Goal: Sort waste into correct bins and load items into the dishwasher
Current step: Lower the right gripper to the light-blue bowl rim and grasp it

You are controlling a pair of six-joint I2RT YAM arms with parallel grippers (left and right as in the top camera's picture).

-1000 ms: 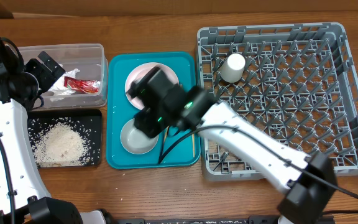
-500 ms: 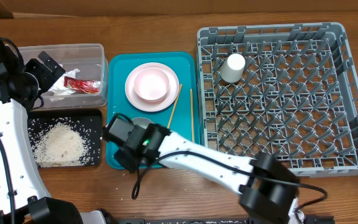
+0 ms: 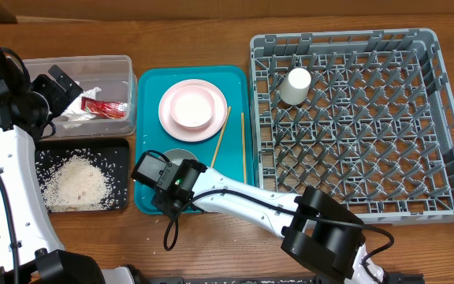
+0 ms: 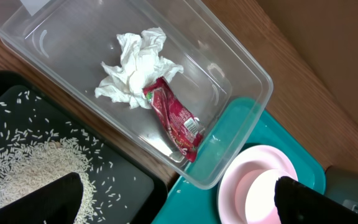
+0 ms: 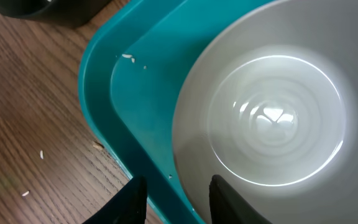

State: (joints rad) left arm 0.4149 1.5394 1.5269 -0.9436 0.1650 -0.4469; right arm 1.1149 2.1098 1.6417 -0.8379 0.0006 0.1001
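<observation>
My right pincer (image 5: 178,202) hangs partly open and holds nothing. One finger stands outside and one inside the near rim of the pale glossy round bowl (image 5: 272,118). The bowl spreads just ahead of my fingertips, upright with its mouth up. Being round, it has no long axis, so I judge any bite on the rim will serve. It sits in a corner of the teal plastic tray (image 5: 142,81). Farther off, my left pincer (image 4: 179,186) is spread wide and empty by the clear plastic tub (image 4: 67,37), so the right is nearer. The grey lattice dish rack (image 3: 345,35) lies farthest right.
</observation>
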